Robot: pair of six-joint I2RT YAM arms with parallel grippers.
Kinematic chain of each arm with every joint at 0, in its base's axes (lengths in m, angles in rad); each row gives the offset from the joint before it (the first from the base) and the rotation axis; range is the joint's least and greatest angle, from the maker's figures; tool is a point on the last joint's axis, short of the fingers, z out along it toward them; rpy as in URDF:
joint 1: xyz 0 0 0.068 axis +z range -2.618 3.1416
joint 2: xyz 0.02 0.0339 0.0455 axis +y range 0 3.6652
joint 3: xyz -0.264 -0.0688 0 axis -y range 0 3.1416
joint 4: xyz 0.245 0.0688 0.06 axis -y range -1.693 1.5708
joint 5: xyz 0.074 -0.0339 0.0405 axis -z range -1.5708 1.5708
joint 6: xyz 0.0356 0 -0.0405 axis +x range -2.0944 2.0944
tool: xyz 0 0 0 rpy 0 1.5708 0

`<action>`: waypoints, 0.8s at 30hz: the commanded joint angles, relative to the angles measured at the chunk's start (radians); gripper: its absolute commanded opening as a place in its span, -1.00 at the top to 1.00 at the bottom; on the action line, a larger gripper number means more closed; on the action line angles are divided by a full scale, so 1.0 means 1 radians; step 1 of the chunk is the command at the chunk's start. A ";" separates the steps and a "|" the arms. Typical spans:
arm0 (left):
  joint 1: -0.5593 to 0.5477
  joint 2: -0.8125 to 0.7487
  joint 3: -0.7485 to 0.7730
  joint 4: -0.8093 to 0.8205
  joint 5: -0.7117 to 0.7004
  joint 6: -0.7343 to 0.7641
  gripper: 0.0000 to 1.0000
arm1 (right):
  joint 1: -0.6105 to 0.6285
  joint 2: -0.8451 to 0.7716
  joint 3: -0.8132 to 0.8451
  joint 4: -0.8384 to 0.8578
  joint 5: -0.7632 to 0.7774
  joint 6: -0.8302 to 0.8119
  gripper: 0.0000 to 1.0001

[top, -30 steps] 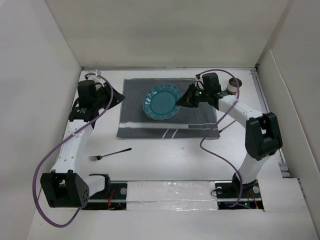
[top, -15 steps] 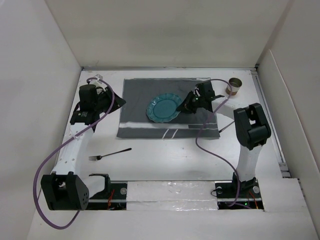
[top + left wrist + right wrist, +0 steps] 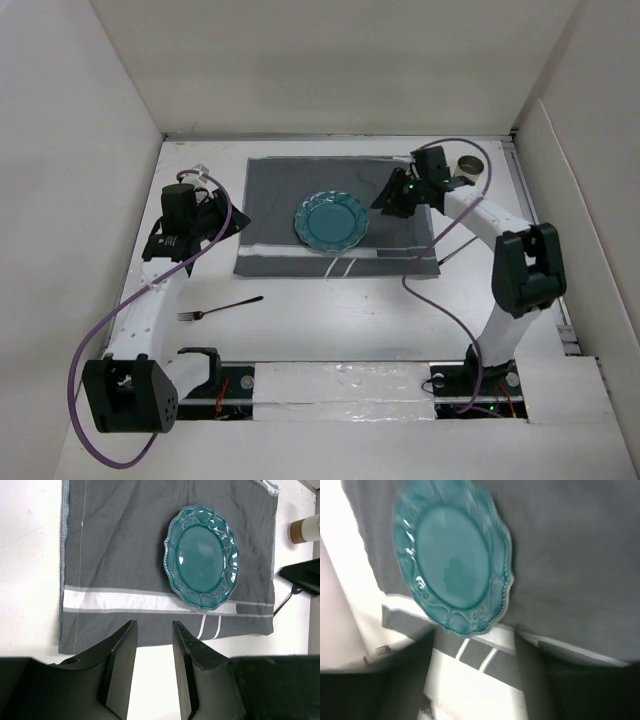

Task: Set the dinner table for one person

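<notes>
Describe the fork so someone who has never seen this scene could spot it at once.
On the white table, find the grey striped mat. Just off the mat's near left corner, on bare table, lies the fork. It is slim and dark with tines at its left end, unlike the round teal plate on the mat and the cup at the far right.

White surface (image 3: 330,320) carries a dark grey striped mat (image 3: 275,200), roughly centred and toward the far edge. Dark fork (image 3: 220,307) lies bare on the surface toward the left edge, apart from the mat's near-left corner. Cup (image 3: 468,168) stands near the far right corner.
</notes>
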 commanded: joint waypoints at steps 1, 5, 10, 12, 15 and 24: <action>0.000 -0.049 -0.018 0.015 -0.005 0.032 0.39 | -0.107 -0.099 0.081 -0.031 0.117 -0.076 0.63; 0.000 -0.046 -0.022 0.035 0.050 0.044 1.00 | -0.230 -0.075 0.195 -0.056 0.350 -0.102 1.00; 0.000 -0.053 -0.018 0.035 0.052 0.064 1.00 | -0.362 0.032 0.366 -0.154 0.516 -0.090 0.74; 0.000 -0.052 -0.016 0.025 0.035 0.076 1.00 | -0.416 0.100 0.450 -0.195 0.544 -0.089 0.36; 0.000 -0.050 -0.018 0.011 0.018 0.087 0.72 | -0.452 0.168 0.562 -0.251 0.575 -0.095 0.03; -0.011 0.023 0.004 0.015 0.044 0.090 0.53 | -0.490 0.367 0.727 -0.321 0.510 -0.164 -0.02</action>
